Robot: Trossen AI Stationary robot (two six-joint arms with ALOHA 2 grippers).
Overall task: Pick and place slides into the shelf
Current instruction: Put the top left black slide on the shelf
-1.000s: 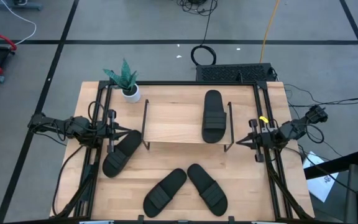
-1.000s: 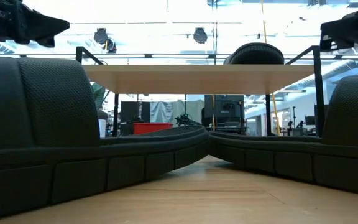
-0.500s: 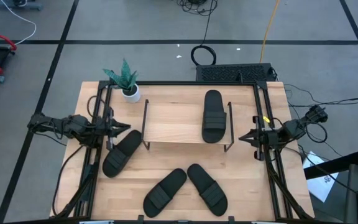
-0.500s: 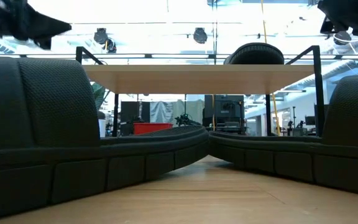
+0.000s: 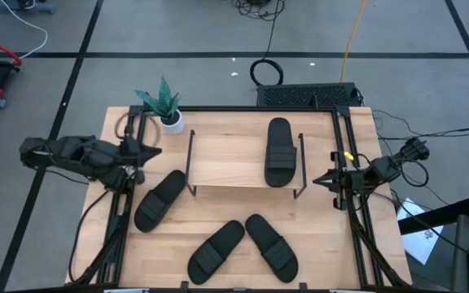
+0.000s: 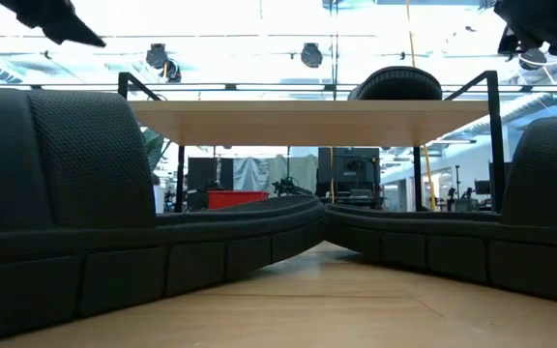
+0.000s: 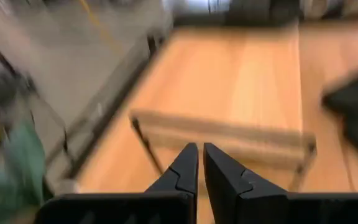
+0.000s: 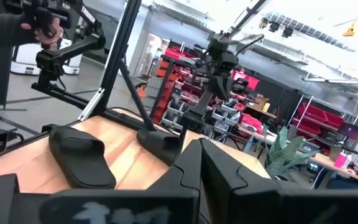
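Four black slides show in the high view. One lies flat on the shelf's (image 5: 234,163) wooden top board, near its right end (image 5: 279,151). Another (image 5: 159,199) rests on the table left of the shelf, and two (image 5: 216,251) (image 5: 271,247) lie side by side near the front edge. My left gripper (image 5: 155,149) is shut, empty and raised above the table's left edge, clear of the left slide. My right gripper (image 5: 314,181) is shut and empty, off the shelf's right end. The low view shows the two front slides (image 6: 85,222) (image 6: 511,213) very close up.
A small potted plant (image 5: 168,110) stands at the table's far left corner, close to my left gripper. Black frame rails (image 5: 351,163) run along both table sides. Bare tabletop lies between the shelf and the front slides. A person's hand (image 8: 39,25) shows in the room beyond.
My left gripper has drawn back from over the left slide, toward the table's far left corner and upward, and has turned. My right gripper has risen slightly. The slides have stayed where they were.
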